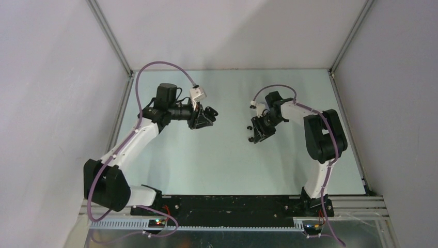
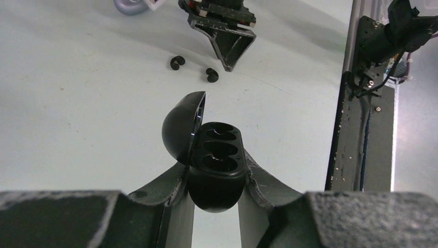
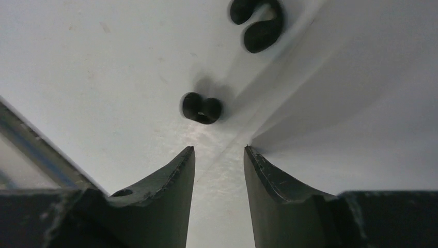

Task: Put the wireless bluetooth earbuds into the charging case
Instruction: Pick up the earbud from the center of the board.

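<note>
the left gripper (image 2: 214, 166) is clenched on the black charging case (image 2: 217, 147), which has its lid open and its hollows showing. the right gripper (image 3: 219, 150) hangs low over the pale green table (image 1: 206, 160), jaws parted, nothing between them. one black earbud (image 3: 202, 108) lies just beyond its fingertips, and a second black earbud (image 3: 261, 28) lies farther. behind, a pale purple rounded thing (image 2: 129, 6) is cut off by the frame.

Two small black rounded earbuds (image 2: 177, 62) lie apart on the pale surface (image 2: 77, 103); the glossy black oval charging case (image 2: 217, 150), lid open, sits upright, clamped in the left end effector (image 2: 217, 173)
</note>
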`<state>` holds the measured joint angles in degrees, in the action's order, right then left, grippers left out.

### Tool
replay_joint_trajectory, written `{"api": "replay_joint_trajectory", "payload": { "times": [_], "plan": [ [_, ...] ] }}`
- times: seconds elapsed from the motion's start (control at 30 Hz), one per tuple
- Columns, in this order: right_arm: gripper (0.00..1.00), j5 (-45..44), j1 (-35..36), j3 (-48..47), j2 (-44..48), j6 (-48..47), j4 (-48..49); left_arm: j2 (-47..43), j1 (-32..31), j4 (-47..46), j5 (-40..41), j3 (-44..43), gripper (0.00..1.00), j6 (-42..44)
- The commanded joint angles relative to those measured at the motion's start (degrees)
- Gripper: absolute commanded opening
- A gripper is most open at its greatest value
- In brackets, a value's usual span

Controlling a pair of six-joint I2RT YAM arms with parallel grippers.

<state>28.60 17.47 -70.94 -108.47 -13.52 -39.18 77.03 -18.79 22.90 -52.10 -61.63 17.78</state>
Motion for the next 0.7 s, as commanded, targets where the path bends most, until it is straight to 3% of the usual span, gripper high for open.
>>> {"api": "replay_joint_trajectory", "payload": {
  "times": [0.0,0.23,0.47,0.67],
  "plan": [
    [0.45,2.02,0.31,0.35,-3.04,1.39,0.11,-4.32,-0.34,-2.2,1.28,-0.87,0.0,-0.54],
    [0.45,-0.28,1.01,-0.26,-3.51,2.63,3.23,-7.67,-0.3,-2.44,0.35,0.6,0.02,1.62],
    [0.46,-9.34,5.22,-3.01,-3.42,1.84,4.95,-8.04,-0.31,2.43,-2.11,-0.89,0.09,5.62],
    [0.4,-18.34,9.4,-4.74,-4.73,0.27,5.92,-8.94,-0.31,2.18,-2.15,-0.42,0.09,6.27]
  ]
}}
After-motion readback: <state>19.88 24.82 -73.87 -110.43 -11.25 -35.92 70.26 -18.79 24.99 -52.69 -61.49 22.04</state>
